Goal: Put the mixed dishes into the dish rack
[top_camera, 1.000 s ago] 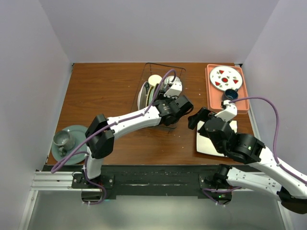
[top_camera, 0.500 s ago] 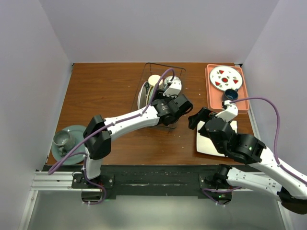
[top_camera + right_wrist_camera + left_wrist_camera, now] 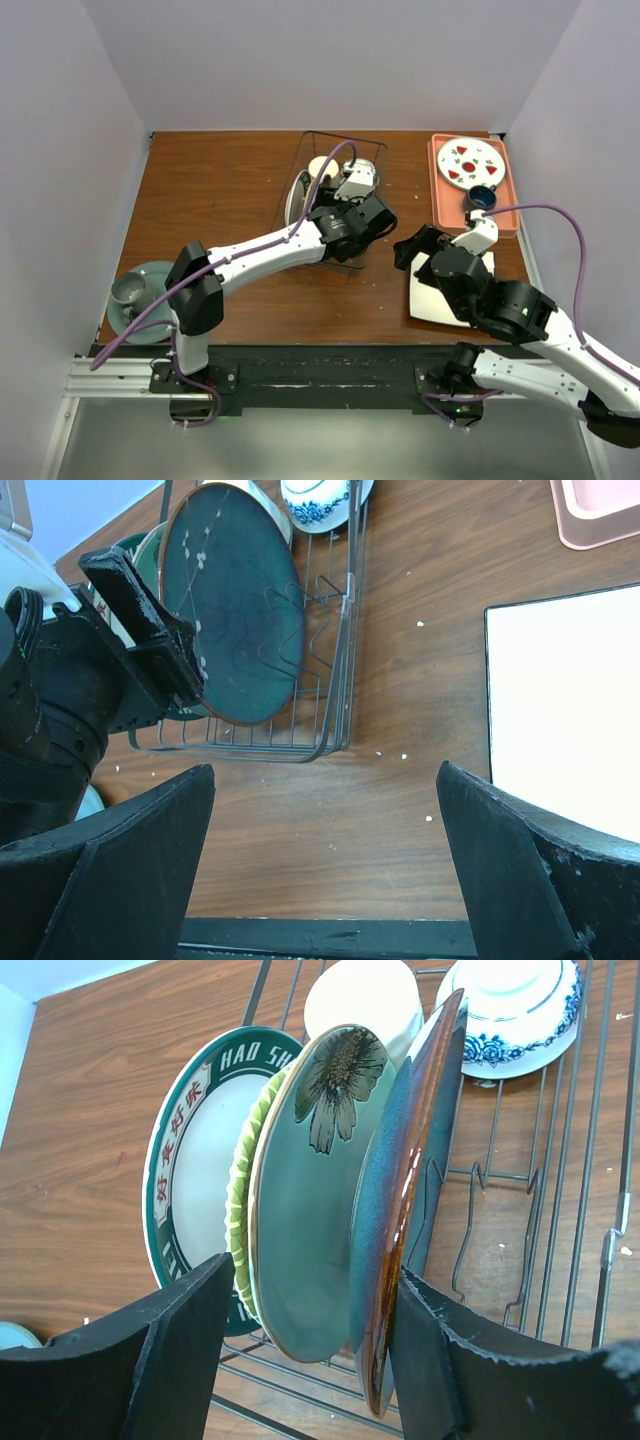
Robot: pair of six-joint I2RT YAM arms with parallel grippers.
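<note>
Brown wooden table (image 3: 220,190) with wire dish rack (image 3: 310,143), white square plate (image 3: 425,300), pink tray (image 3: 437,190), grey-green plate (image 3: 162,276)

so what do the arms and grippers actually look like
The left arm and right arm are white links with black joints, each with a purple cable. The left gripper and right gripper are black, with two flat matte fingers, rough at the edges.

Teal-blue plate (image 3: 395,1200), flower plate (image 3: 305,1210), dark-rimmed plate (image 3: 195,1175) on edge in wire rack (image 3: 346,650), cream mug (image 3: 360,995), patterned bowl (image 3: 515,1005) beyond, square plate (image 3: 560,700) flat outside rack.
</note>
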